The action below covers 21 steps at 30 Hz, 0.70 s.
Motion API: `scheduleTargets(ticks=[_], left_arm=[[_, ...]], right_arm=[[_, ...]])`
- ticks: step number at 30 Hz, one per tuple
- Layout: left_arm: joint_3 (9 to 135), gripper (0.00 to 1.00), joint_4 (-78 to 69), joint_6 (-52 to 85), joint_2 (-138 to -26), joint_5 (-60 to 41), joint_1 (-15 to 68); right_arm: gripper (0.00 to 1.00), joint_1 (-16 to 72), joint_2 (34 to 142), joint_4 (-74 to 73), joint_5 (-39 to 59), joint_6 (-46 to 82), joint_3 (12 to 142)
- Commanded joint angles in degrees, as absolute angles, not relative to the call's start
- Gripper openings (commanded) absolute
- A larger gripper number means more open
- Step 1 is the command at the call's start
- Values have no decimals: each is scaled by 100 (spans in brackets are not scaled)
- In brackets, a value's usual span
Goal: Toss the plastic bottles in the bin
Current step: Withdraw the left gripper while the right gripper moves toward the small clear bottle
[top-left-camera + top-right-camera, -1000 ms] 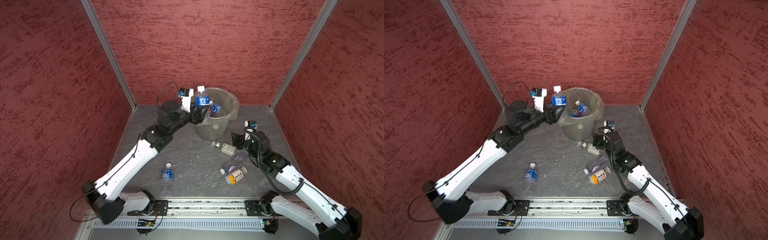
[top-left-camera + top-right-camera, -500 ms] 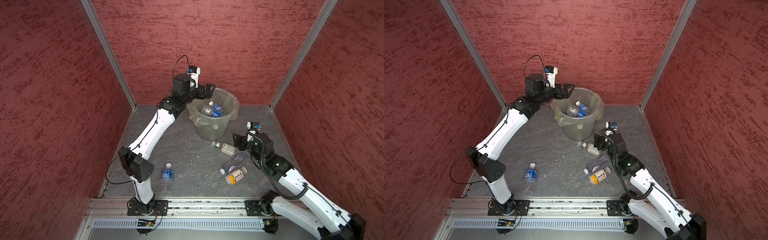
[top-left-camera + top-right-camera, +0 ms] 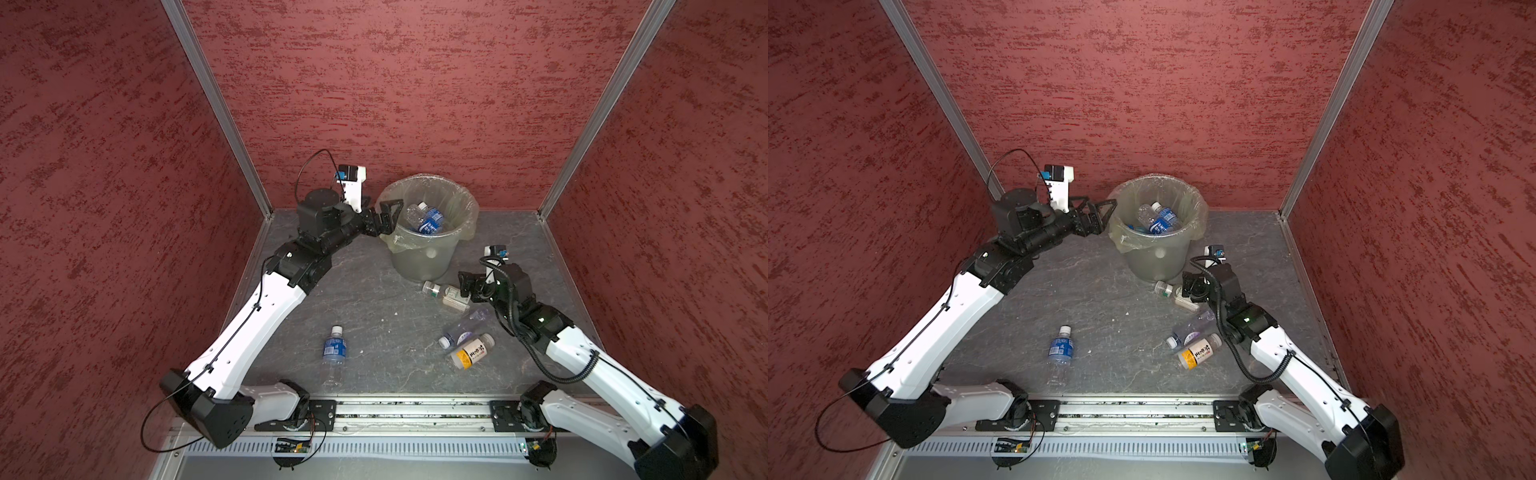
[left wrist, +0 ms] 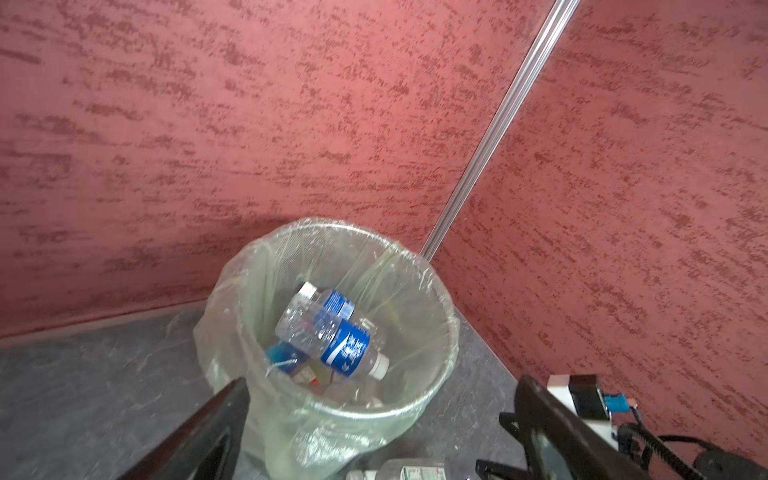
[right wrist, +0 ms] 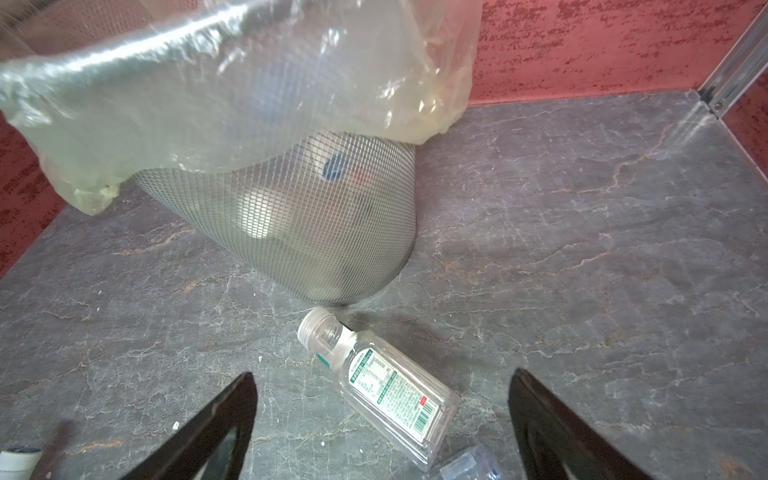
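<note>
We identify a robotics lab test cell: red textured wall panels [image 3: 374,83], aluminium corner posts [image 3: 217,108], grey tabletop [image 3: 374,307], arm-mounting rail [image 3: 411,410].

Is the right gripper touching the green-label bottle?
Apart: in the right wrist view, bare floor shows between the fingers of the right gripper and the green-label bottle.

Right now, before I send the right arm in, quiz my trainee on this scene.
1. How many plastic bottles lie on the grey floor, outside the round mesh bin lined with a translucent bag?
2. True or false: the left arm's jaws hold a bottle.
3. Which bottle lies nearest the right arm's jaws? A blue-labelled bottle; B flat clear green-labelled bottle; C yellow-labelled bottle.
Key: 1 four; 2 false; 3 B.
</note>
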<state>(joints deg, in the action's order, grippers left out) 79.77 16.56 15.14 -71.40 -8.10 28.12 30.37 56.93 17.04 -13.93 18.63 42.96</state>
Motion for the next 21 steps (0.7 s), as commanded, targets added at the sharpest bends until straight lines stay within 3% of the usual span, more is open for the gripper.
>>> scheduleTargets(ticks=[1, 21], left_arm=[[7376, 99, 1506, 1650, -6750, -651, 2742], [4767, 100, 1724, 2080, -5225, -656, 2697]], right_arm=[[99, 3050, 5871, 1909, -1269, 1984, 4426], [99, 3072, 6627, 2109, -1238, 2024, 4407]])
